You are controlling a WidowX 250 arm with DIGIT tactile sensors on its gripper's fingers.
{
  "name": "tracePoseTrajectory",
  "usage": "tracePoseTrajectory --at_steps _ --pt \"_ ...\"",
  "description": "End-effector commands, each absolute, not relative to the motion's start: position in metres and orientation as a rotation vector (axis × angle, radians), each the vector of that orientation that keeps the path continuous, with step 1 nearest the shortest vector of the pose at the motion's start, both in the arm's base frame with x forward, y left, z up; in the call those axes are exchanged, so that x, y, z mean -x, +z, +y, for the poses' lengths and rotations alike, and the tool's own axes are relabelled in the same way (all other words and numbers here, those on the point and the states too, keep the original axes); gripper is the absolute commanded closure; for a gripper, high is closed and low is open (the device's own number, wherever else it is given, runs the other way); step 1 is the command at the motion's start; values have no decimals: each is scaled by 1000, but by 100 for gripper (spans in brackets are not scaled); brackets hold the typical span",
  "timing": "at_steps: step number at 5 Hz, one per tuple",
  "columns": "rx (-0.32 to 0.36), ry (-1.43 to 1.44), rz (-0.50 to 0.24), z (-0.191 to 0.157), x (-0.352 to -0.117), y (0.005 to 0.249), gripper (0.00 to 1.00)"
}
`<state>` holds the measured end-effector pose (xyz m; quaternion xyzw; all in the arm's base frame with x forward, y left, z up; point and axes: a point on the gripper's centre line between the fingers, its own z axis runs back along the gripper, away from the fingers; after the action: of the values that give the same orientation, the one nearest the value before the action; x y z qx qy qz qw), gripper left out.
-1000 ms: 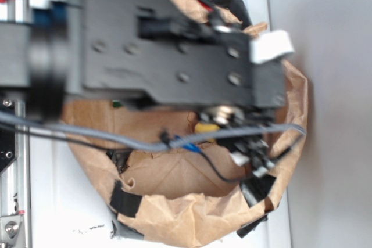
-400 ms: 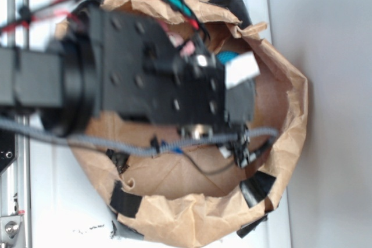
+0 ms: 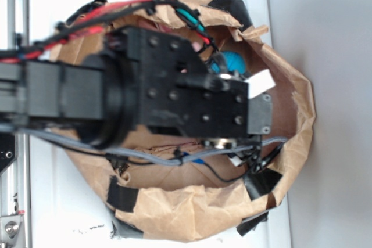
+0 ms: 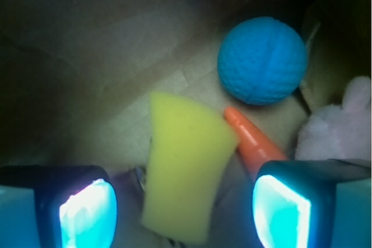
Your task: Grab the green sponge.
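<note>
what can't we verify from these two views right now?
- Exterior: the arm covers most of the paper bag; sponge and hand hidden.
- Wrist: the green sponge runs off the bottom edge between the open hand's fingers; contact unclear.
- Wrist: carrot disappears behind the right finger.
- Wrist: pink fluffy item cut by the frame edge, unidentifiable.

Our black arm (image 3: pixel 70 100) reaches in from the left of the exterior view, wrist turned downward, cables trailing along it. In the wrist view our gripper (image 4: pixel 183 204) holds its jaws wide apart, one glowing pad (image 4: pixel 87 213) at each lower corner of the frame.
</note>
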<state>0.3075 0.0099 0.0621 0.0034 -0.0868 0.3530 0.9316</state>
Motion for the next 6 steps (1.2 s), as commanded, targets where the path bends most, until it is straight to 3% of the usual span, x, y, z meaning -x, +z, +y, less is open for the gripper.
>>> tracePoseTrajectory --at_steps 1,3,6 --pt "11 824 -257 12 -310 86 0" --pt "12 892 -241 19 -313 86 0" --pt "-35 887 -292 17 -331 36 0"
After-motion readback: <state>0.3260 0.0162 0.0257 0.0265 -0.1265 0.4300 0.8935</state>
